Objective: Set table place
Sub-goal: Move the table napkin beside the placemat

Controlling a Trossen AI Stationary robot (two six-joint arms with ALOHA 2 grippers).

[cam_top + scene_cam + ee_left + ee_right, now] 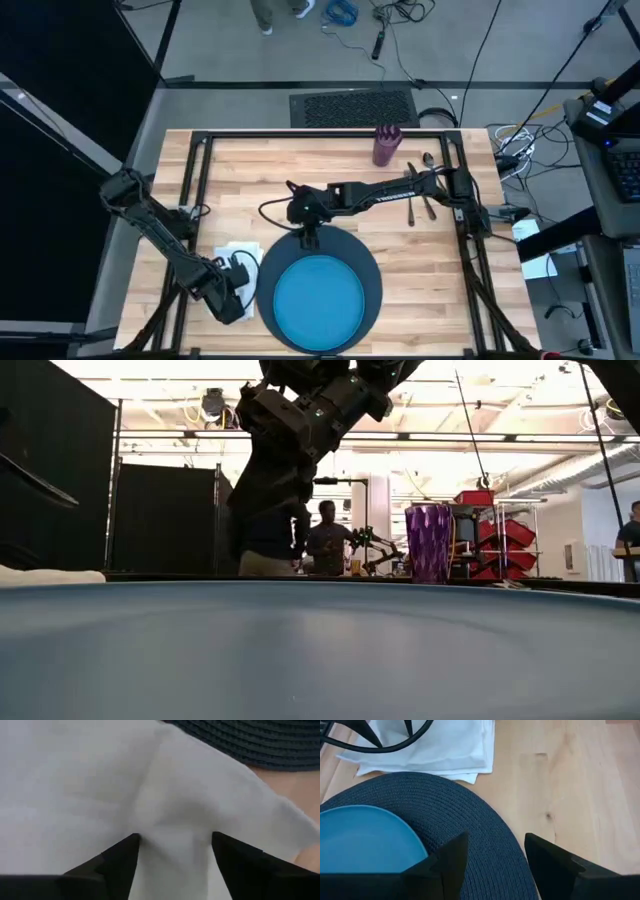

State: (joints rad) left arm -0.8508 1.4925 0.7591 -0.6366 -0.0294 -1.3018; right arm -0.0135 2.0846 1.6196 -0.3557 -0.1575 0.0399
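Note:
The dark grey charger (372, 272) lies near the table's front edge with the blue plate (320, 297) on it. A folded white napkin (230, 254) lies flat on the wood just left of the charger. My left gripper (236, 296) is down on the napkin, its fingers open. My right gripper (310, 238) stands open over the charger's far rim (470, 805) with nothing between its fingers. The purple cup (386, 145) stands upright at the far side. Silver cutlery (425, 196) lies on the wood under the right arm. My left gripper comes at the napkin from above, and both fingertips (122, 852) rest on its top layer (172, 827). The fingers stand apart, and the cloth between them rises in a soft ridge with creases running out from it. The napkin lies on the table.
A black metal frame (200, 180) runs around the tabletop. Bare wood (300, 165) lies between the charger and the cup. People stand in the room beyond the table (325, 540). Cables and equipment sit past the right edge (520, 150).

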